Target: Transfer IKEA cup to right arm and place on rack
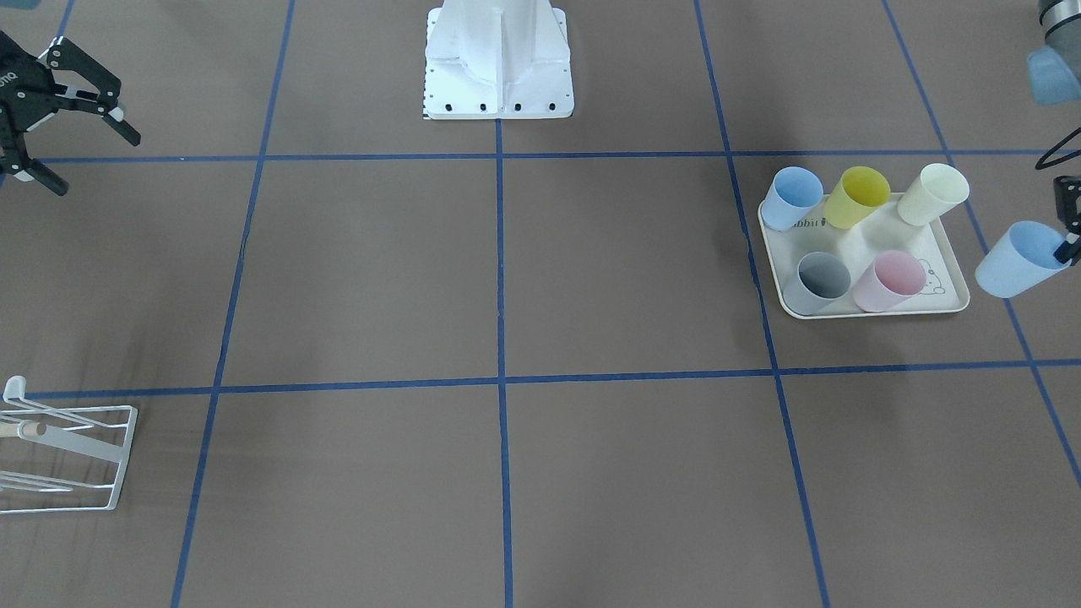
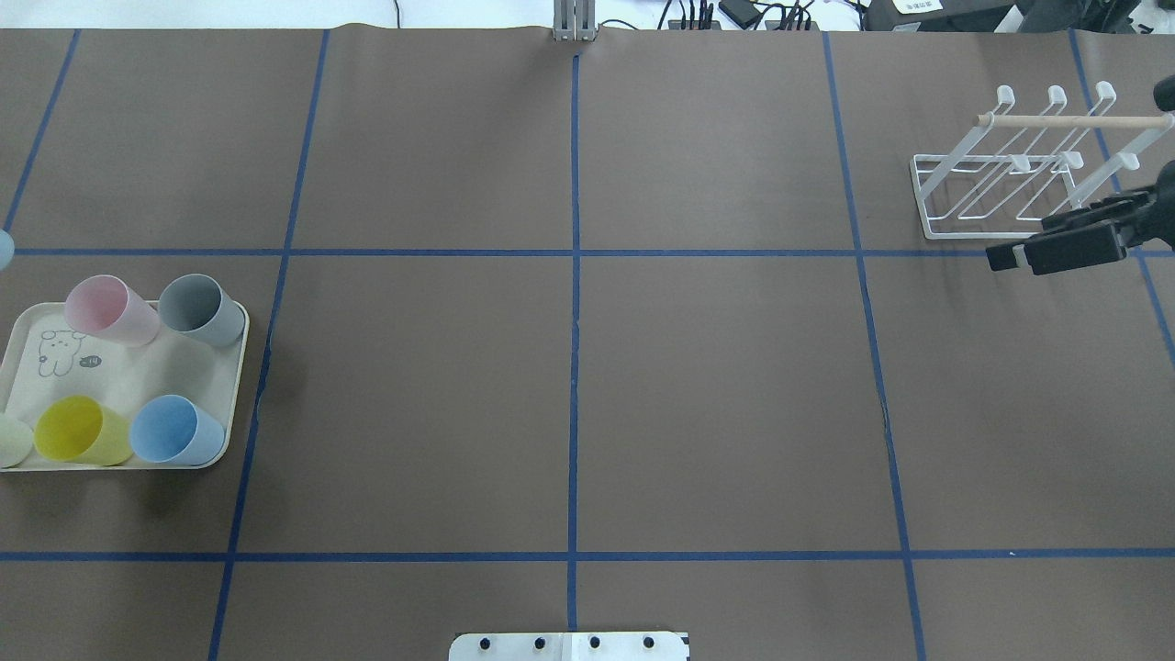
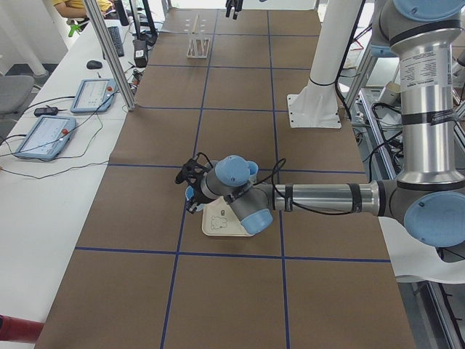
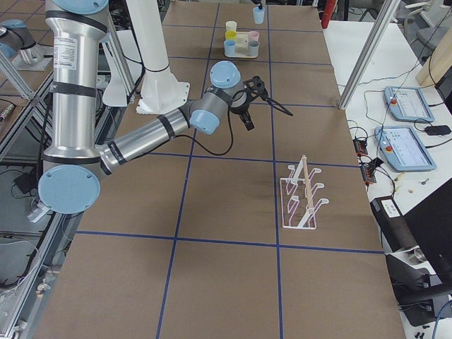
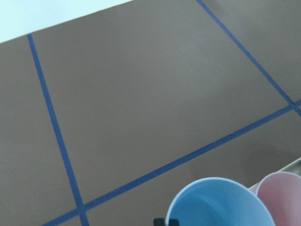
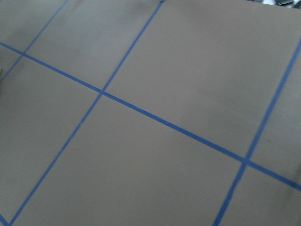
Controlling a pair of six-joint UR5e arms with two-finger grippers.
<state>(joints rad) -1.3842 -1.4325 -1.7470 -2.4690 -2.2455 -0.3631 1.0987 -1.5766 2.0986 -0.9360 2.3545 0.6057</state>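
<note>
The IKEA cup (image 1: pixel 1018 257) is light blue and hangs tilted just beside the tray, above the table. My left gripper (image 1: pixel 1068 247) is shut on its rim at the view's right edge, mostly out of frame. In the left wrist view the cup's open mouth (image 5: pixel 218 205) fills the bottom. My right gripper (image 1: pixel 93 160) stands open and empty, far across the table. In the overhead view it (image 2: pixel 1010 257) hovers close in front of the white wire rack (image 2: pixel 1019 174). The rack (image 1: pixel 67 456) holds no cup.
A cream rabbit-print tray (image 1: pixel 950 300) holds several cups: blue (image 1: pixel 794 196), yellow (image 1: pixel 857 196), cream (image 1: pixel 933 192), grey (image 1: pixel 819 283) and pink (image 1: pixel 891 280). The white robot base (image 1: pixel 498 59) stands at the table's middle edge. Blue tape lines grid the brown table.
</note>
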